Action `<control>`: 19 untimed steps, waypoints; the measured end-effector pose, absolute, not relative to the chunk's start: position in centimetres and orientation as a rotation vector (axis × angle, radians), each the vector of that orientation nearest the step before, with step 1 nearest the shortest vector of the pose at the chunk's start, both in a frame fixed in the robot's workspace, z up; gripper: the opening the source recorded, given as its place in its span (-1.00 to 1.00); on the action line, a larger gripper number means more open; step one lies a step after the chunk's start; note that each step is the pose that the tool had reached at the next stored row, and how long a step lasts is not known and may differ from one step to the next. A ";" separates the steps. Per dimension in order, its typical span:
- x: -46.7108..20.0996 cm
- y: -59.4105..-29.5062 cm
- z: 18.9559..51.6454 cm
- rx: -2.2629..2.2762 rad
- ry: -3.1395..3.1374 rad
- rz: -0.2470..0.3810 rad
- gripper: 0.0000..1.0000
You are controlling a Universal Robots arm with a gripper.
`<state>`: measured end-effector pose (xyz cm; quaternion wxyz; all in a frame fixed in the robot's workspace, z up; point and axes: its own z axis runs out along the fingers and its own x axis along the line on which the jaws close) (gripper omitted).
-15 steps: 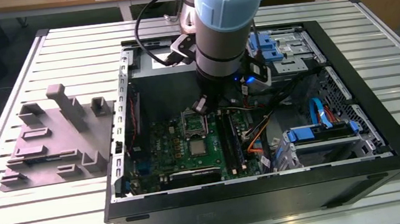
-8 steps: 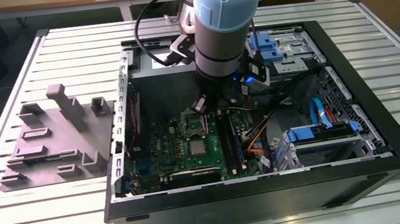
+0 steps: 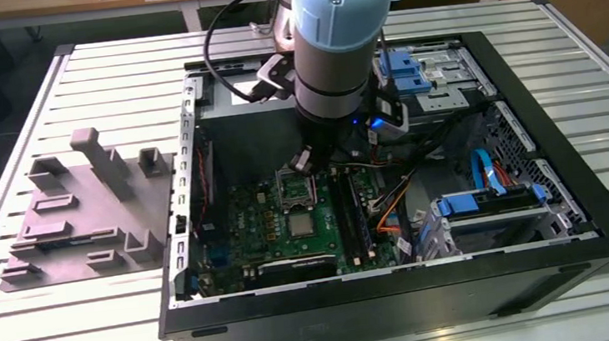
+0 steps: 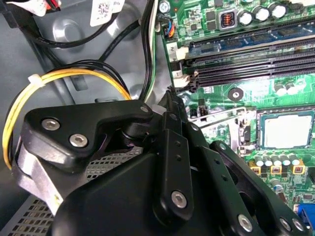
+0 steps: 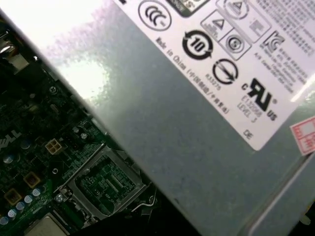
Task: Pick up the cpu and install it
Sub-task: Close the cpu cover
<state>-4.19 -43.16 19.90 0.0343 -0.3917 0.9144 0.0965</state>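
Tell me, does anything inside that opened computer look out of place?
Yes. The cpu sits in the socket on the green motherboard, but the socket's metal frame stands open in the first wrist view. The gripper hangs just above the socket, not touching the chip.

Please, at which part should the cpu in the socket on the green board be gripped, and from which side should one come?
Probably by two opposite edges of the cpu, coming straight down from above. It is thin and lies flat in the socket, so a sideways approach has nothing to catch, and small capacitors stand close along one edge.
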 end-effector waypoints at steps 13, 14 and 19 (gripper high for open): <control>-4.4 -42.8 20.3 -1.215 2.838 0.220 -0.79; -4.4 -42.8 20.3 -1.216 2.839 0.217 -0.79; -4.5 -42.6 20.9 -1.218 2.845 0.197 -0.79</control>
